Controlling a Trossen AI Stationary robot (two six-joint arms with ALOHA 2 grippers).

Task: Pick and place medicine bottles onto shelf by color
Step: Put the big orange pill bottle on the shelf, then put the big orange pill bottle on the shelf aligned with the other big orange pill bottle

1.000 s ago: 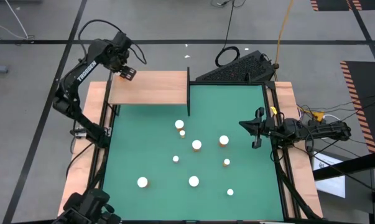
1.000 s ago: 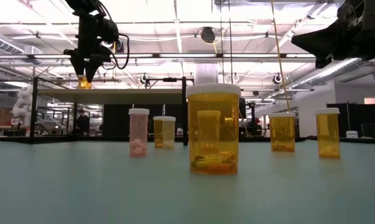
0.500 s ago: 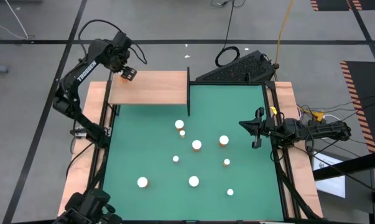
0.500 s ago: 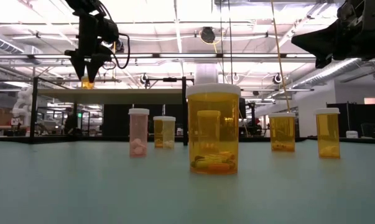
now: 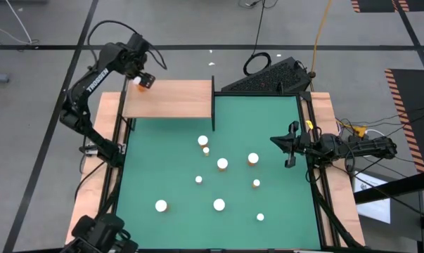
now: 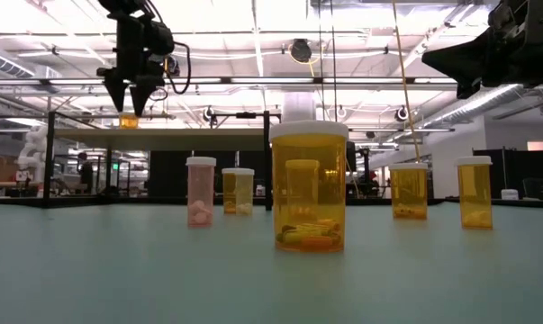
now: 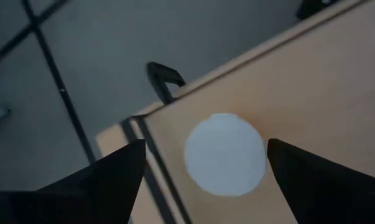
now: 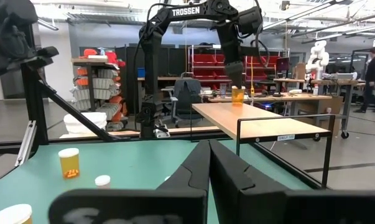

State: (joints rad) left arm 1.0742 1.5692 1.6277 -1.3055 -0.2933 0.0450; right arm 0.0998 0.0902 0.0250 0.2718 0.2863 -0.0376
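A small orange medicine bottle [image 6: 129, 121] with a white cap [image 7: 224, 154] stands upright on its base at the far left corner of the wooden shelf [image 5: 173, 100]. My left gripper [image 7: 206, 148] hovers just above it, pointing steeply down and open, one finger on each side of the cap and clear of it. Several more white-capped bottles [image 5: 223, 164] stand on the green mat [image 5: 282, 204]. My right gripper [image 5: 285, 147] waits shut at the mat's right edge, held level above the mat and pointing toward the left.
Thin black posts [image 5: 213, 105] frame the shelf, one at its right end. In the low view a large orange bottle [image 6: 309, 186] stands nearest, with others [image 6: 200, 191] behind it. A dark wedge-shaped block lies beyond the mat's far edge.
My left gripper has opened wider and let go of the small orange bottle, which stays standing on the shelf's far left corner. The fingertips now sit slightly above the cap.
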